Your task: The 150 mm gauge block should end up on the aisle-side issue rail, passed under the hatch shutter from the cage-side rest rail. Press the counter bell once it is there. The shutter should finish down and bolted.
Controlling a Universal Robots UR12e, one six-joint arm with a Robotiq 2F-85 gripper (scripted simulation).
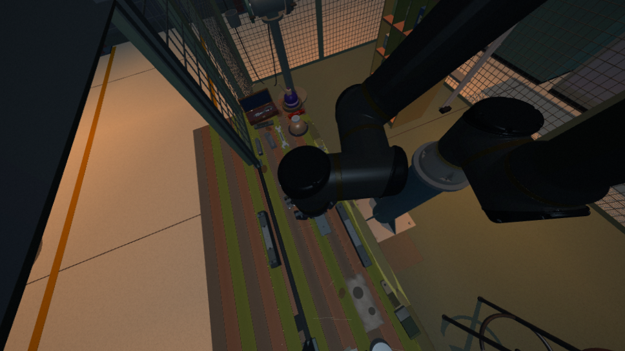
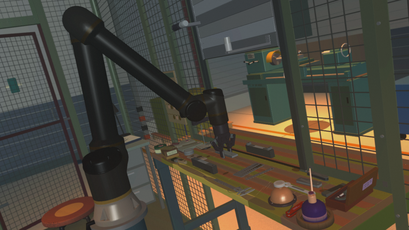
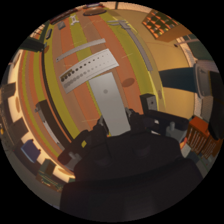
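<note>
The grey gauge block [image 3: 111, 103] sits lengthwise between my gripper's [image 3: 115, 120] two fingers, which are closed on its near end just above the counter, between the cage-side rest rail [image 2: 204, 165] and the shutter's floor track. In the second side camera the block [image 2: 230, 154] juts from the gripper [image 2: 224, 151] along the bench, toward the hole gauge plate. The aisle-side issue rail [image 2: 259, 150] lies beyond the track, bare on top. The shutter [image 2: 234, 25] is raised high above the opening, its handle [image 2: 227, 43] on the lower edge. The brass counter bell [image 2: 281, 195] stands near the bench's right end.
A wooden instrument case [image 2: 353, 190] lies open at the bench's far right, beside a purple inkwell stand [image 2: 313, 211]. A hole gauge plate [image 3: 88, 69] and steel rule [image 3: 80, 49] lie just ahead of the block. Calipers [image 2: 233, 187] rest by the bench edge; mesh posts flank the hatch.
</note>
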